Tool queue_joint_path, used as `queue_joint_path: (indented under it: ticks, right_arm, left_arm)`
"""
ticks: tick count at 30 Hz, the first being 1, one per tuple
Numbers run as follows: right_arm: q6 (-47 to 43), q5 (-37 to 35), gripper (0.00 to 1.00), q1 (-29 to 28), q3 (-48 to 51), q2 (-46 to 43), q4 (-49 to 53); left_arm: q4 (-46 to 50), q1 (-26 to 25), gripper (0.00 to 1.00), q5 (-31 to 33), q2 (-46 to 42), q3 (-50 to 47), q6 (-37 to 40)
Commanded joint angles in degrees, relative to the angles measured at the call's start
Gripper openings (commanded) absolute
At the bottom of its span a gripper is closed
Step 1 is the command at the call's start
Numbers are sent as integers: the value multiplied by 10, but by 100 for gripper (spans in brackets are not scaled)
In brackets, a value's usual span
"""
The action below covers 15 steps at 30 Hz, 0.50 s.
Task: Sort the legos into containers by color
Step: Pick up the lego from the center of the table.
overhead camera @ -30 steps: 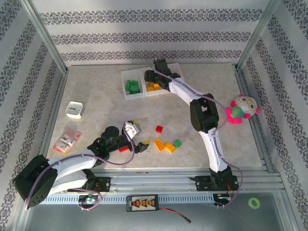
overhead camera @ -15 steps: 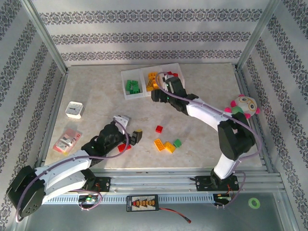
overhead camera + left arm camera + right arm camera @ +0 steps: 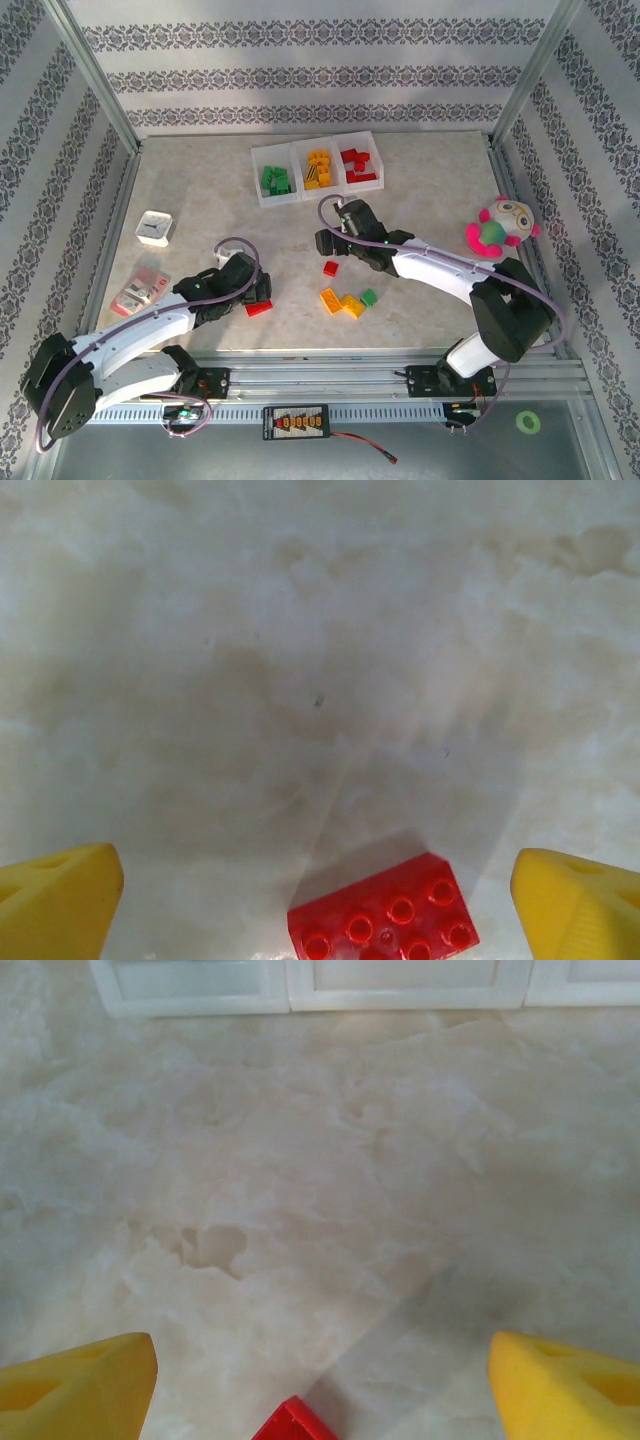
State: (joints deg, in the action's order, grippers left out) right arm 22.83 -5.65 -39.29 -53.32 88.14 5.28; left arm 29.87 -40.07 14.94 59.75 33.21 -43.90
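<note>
Three joined white bins [image 3: 297,196] stand at the back, holding green [image 3: 276,181], yellow [image 3: 318,168] and red legos [image 3: 358,165]. My left gripper [image 3: 260,292] hovers open over a loose red brick [image 3: 259,308]. In the left wrist view that brick [image 3: 385,920] lies studs up between the yellow fingertips [image 3: 55,900], nearer the right one. My right gripper [image 3: 333,242] is open above another red brick [image 3: 331,268], whose corner [image 3: 293,1422] shows low between its fingertips [image 3: 565,1385]. Yellow bricks [image 3: 340,302] and a green one [image 3: 368,297] lie near the front.
A small white square box [image 3: 154,228] and a pink packet [image 3: 140,292] sit at the left. A pink-and-green plush toy [image 3: 497,228] lies at the right edge. The bins' front walls [image 3: 300,985] run along the top of the right wrist view. Patterned walls enclose the table.
My right arm has drawn back from the bins toward the near red brick. My left gripper has turned and come down over the other red brick.
</note>
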Motion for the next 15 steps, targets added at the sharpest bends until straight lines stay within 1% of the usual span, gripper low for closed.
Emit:
queue_joint_path:
  ticks: [1,4,8,11,15]
  right_arm:
    - [22,-32,85,-17,-30,32,47]
    - [43,-48,84,-30,-75,82,112]
    - [72,-56,80,-53,-123,140,175]
    - [88,-65,77,-62,-141,167,207]
    - [111,-61,73,-65,-137,179,218]
  left_arm:
    - [15,-5,99,-23,4,-9,-51]
    - [5,-5,99,-22,6,-13,-56]
    - [5,-5,99,-20,4,-14,-53]
    - [0,-5,99,-22,1,-19,-51]
    - [-17,-5,99,-32,0,-27,-49]
